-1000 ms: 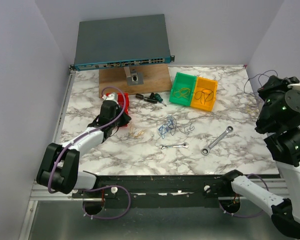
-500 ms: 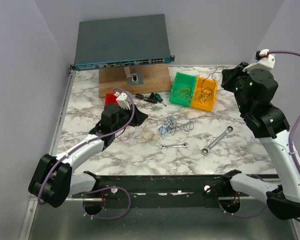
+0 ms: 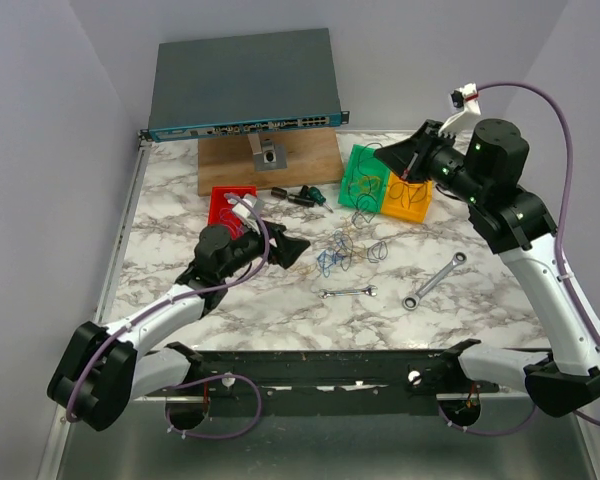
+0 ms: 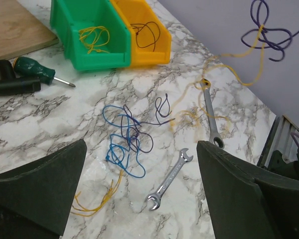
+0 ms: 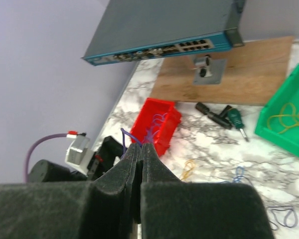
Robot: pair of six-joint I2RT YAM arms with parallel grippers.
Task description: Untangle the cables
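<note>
1. Cables (image 3: 338, 252) lie tangled on the table (image 3: 460, 300); the right gripper (image 5: 139, 149) is closed, pinching one strand (image 4: 266, 25) lifted clear.
2. Left gripper (image 3: 290, 247) gapes beside the tangle; the next move is probably to grasp the hanging strand.

The table (image 3: 460, 300) top is smooth, faintly glossy, marble-patterned. At its 12 o'clock lies a matt wooden board (image 3: 310, 165) under a matt grey metal box (image 3: 242, 80). The bins (image 4: 89, 62) are shiny plastic, the wrenches (image 4: 168, 180) polished metal, the cables (image 4: 122, 149) thin plastic-coated wire.
</note>
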